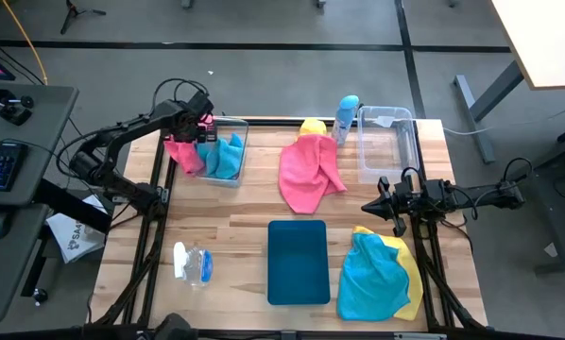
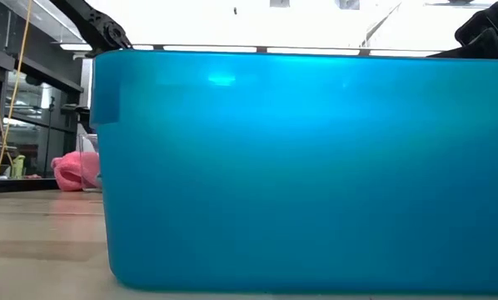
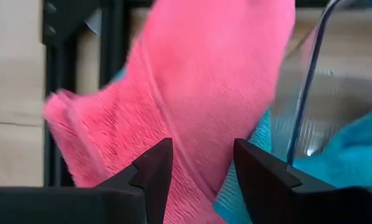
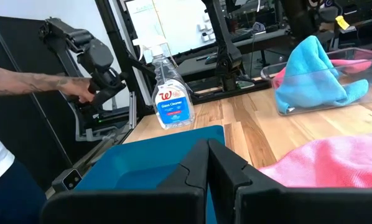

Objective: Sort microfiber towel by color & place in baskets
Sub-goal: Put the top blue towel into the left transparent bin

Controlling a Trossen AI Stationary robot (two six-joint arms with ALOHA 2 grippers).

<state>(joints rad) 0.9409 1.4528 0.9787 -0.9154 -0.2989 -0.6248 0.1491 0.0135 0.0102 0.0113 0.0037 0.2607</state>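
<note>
My left gripper (image 1: 196,132) is at the left rim of a clear bin (image 1: 237,179) near the table's far left, part open over a pink towel (image 1: 181,154) that hangs over that rim. Blue towels (image 1: 224,156) lie in the bin. A second pink towel (image 1: 311,172) lies mid-table, covering part of a yellow one (image 1: 313,126). A blue towel (image 1: 369,276) rests on another yellow towel (image 1: 413,283) at the near right. My right gripper (image 1: 377,206) is shut on nothing and hovers right of centre. Also here are a second clear bin (image 1: 388,151) and a dark-teal tray (image 1: 298,262). My left gripper has the pink towel (image 3: 198,130) below its two open fingers (image 3: 156,169), coming from above. The cloth lies in loose folds below the gap. It hangs below the fingers over the bin's left rim (image 3: 307,93), slack, beside the blue towels (image 3: 354,149).
A spray bottle with a blue label (image 1: 193,263) stands at the near left, and a bottle with a light-blue cap (image 1: 346,113) stands by the far bin. A person's arm (image 4: 37,84) shows beyond the table's left side. In the low view the teal tray (image 2: 299,167) fills the picture.
</note>
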